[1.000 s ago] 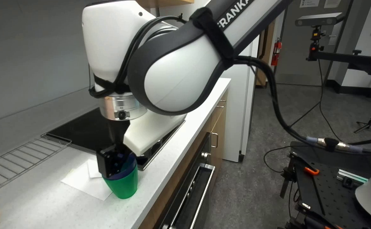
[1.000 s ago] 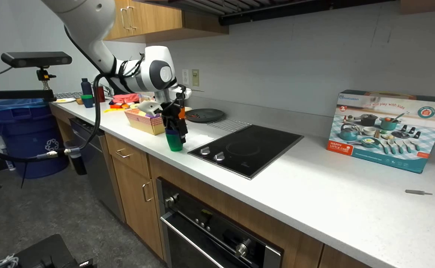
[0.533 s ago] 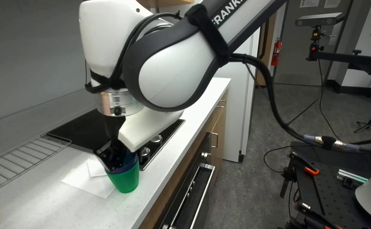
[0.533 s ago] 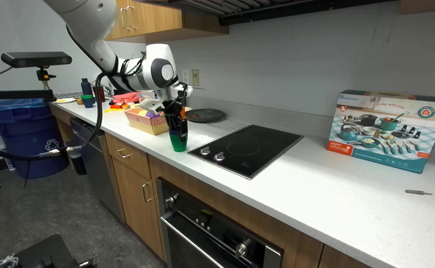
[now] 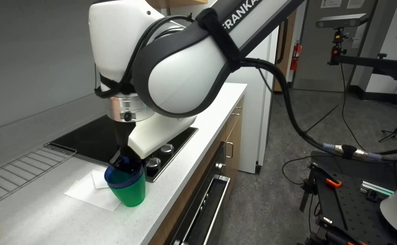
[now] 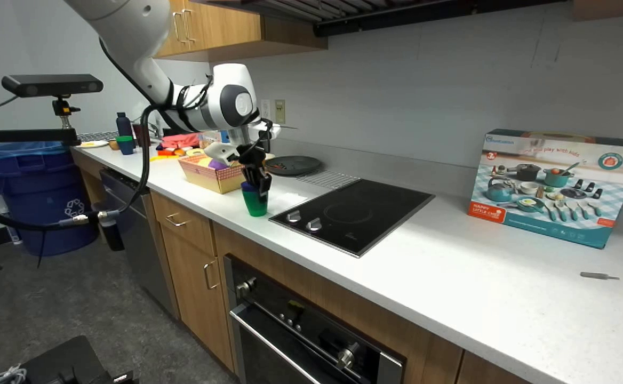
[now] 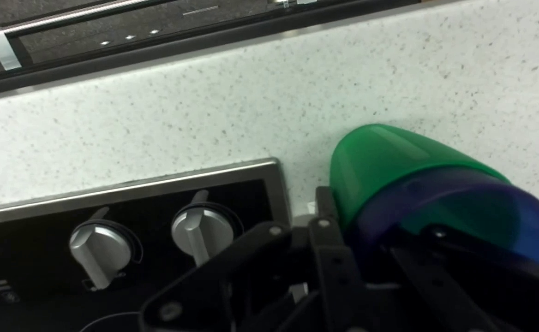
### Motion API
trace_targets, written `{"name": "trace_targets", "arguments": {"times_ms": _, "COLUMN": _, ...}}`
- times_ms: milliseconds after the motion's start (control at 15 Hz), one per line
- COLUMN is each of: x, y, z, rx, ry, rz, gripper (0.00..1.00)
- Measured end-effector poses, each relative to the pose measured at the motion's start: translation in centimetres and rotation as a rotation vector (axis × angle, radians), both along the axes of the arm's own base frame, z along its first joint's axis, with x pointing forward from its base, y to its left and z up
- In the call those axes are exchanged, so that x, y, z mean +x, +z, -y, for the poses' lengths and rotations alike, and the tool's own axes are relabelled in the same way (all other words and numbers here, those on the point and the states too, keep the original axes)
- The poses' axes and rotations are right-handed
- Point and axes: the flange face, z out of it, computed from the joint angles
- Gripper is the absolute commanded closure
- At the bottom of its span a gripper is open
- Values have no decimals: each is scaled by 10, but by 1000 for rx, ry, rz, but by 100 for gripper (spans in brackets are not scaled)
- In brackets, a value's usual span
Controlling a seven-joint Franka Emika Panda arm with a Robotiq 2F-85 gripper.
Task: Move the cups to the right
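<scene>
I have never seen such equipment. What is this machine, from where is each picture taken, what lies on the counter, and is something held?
The white machine is a robot arm, ending in a black two-fingered gripper. Two pictures are taken from different places outside the robot; the wrist view, from its wrist. The kitchen counter has a black cooktop set in; it also carries white paper, a basket and a toy cookware box. At the gripper, a blue cup is nested in a green cup. One finger is outside the cups; the other seems to reach inside. I cannot tell whether the fingers pinch them.
</scene>
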Motion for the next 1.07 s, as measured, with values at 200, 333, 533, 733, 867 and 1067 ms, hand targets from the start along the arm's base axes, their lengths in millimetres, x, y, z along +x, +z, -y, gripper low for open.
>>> {"name": "trace_targets", "arguments": {"times_ms": 200, "x": 4, "y": 1, "z": 10, "rx": -3, "ry": -23, "rz": 3, "gripper": 98}}
{"name": "trace_targets", "arguments": {"times_ms": 333, "x": 6, "y": 6, "z": 17, "rx": -3, "ry": -46, "rz": 12, "gripper": 98}}
{"name": "trace_targets", "arguments": {"times_ms": 533, "x": 9, "y": 24, "z": 28, "rx": 16, "ry": -96, "rz": 37, "gripper": 98}}
{"name": "trace_targets", "arguments": {"times_ms": 733, "x": 13, "y": 50, "z": 45, "rx": 40, "ry": -168, "rz": 75, "gripper": 98}}
{"name": "trace_targets", "arguments": {"times_ms": 867, "x": 17, "y": 64, "z": 63, "rx": 48, "ry": -230, "rz": 100, "gripper": 98}}
{"name": "trace_targets", "arguments": {"times_ms": 1067, "x": 25, "y": 74, "z": 102, "rx": 51, "ry": -343, "rz": 122, "gripper": 98}}
